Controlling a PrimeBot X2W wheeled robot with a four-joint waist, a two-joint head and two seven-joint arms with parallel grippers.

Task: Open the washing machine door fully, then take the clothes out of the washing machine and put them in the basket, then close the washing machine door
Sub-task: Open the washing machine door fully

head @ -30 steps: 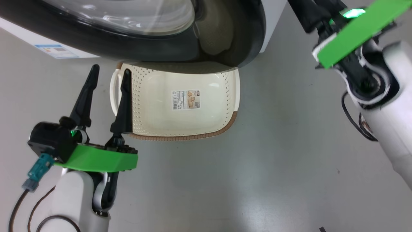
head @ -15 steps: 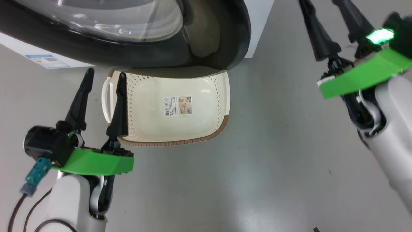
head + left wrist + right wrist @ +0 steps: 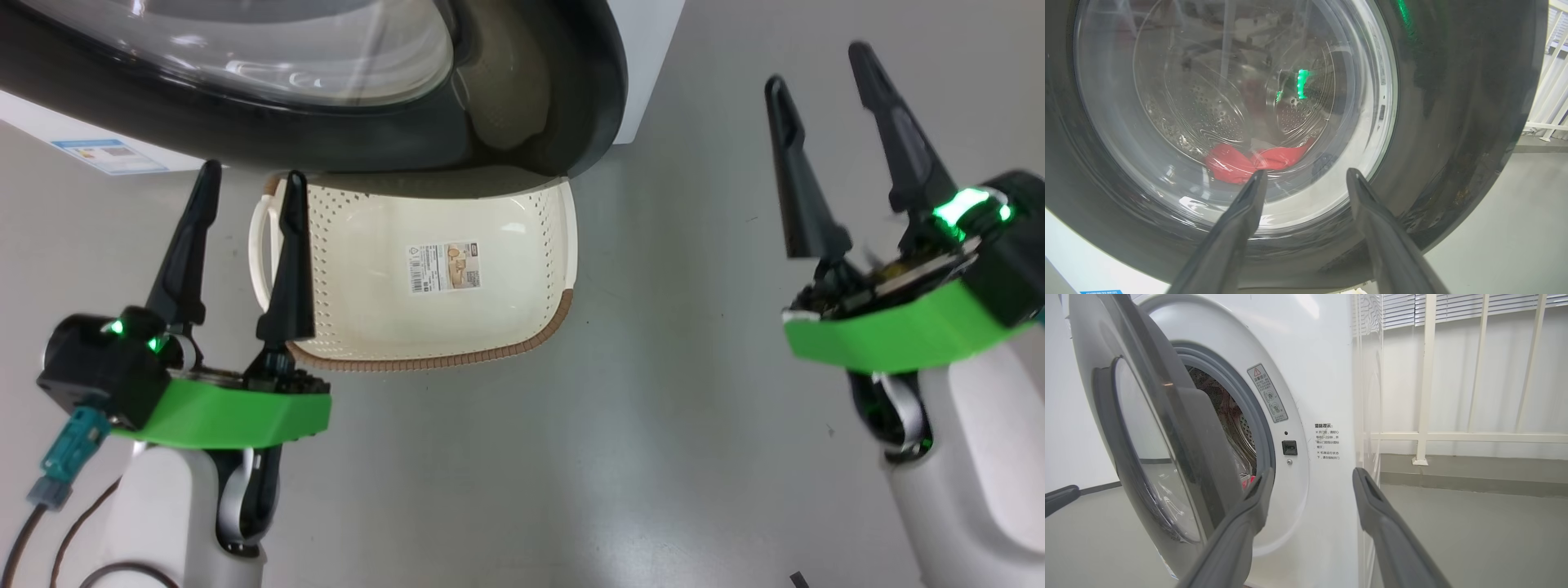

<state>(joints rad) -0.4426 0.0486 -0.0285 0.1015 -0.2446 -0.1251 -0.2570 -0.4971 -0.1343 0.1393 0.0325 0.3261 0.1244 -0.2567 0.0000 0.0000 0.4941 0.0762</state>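
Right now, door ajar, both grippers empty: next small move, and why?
Probably bring the right gripper to the free edge of the door and swing it wider. The door stands only partly open above the empty basket, the clothes lie in the drum, and the left gripper is open too.

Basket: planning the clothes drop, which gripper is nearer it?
Left. The left gripper is by the basket, at its left handle; the right gripper hangs well apart, off its right side.

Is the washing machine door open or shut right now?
Partly open: the washing machine door stands angled off the washing machine, drum visible through the gap.
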